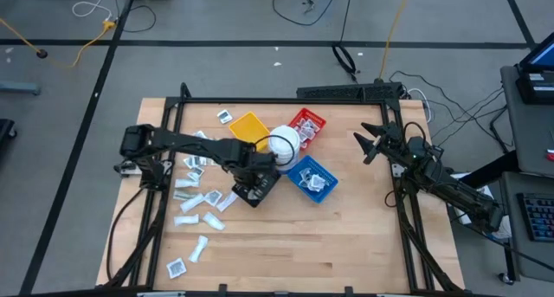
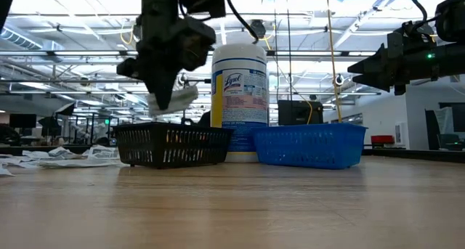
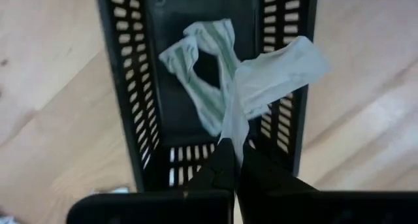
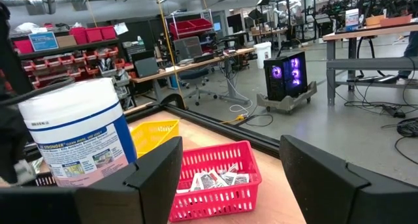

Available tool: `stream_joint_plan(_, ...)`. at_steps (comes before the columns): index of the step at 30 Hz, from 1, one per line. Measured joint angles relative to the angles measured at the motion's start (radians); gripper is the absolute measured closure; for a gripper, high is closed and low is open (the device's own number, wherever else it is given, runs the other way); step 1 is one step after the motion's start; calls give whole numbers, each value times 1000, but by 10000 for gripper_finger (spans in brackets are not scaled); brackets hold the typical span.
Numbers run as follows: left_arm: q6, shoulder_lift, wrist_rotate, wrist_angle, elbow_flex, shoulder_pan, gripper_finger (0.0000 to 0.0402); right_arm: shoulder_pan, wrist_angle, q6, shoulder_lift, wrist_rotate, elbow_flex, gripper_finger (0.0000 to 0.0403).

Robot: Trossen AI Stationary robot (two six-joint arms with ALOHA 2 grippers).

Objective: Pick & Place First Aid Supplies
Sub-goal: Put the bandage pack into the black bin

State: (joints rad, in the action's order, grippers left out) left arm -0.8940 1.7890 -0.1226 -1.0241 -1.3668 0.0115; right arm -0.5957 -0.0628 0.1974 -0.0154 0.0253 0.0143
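Above the black tray (image 1: 257, 191) near the table's middle, the left gripper (image 3: 233, 160) hangs with its fingers pinched fully together on a pale wrapped strip (image 3: 271, 80). The strip dangles from the fingertips over the tray's opening, clear of the floor, where another green-striped packet (image 3: 202, 67) already lies. From table height the same strip (image 2: 173, 99) shows just above the tray's rim (image 2: 174, 130).

Most of the loose packets (image 1: 195, 193) lie scattered on the wood (image 1: 346, 245) to the left of the trays, under and beside the left arm, with a few nearer the front edge. More packets sit in the red tray (image 4: 215, 181) and in the blue tray (image 1: 312, 180). A white tub (image 1: 283, 144) stands between the yellow tray (image 1: 248, 125), the red, the blue and the black.

Off to the table's right edge, the right gripper (image 4: 228, 172) waits in the air, fingers wide apart and holding nothing.
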Motion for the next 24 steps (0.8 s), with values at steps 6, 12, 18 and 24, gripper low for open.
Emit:
stream_joint_plan(6, -5, 37, -3, 68, 0, 0, 399, 0, 0, 0, 0, 0, 0, 149)
stream_joint_plan(12, -34, 37, 33, 94, 0, 0, 362, 0, 0, 0, 0, 0, 0, 149)
stream_joint_plan(18, -53, 37, 63, 75, 0, 1, 292, 0, 0, 0, 0, 0, 0, 149)
stream_joint_plan(24, -40, -8, 72, 54, 15, 1, 217, 0, 0, 0, 0, 0, 0, 149)
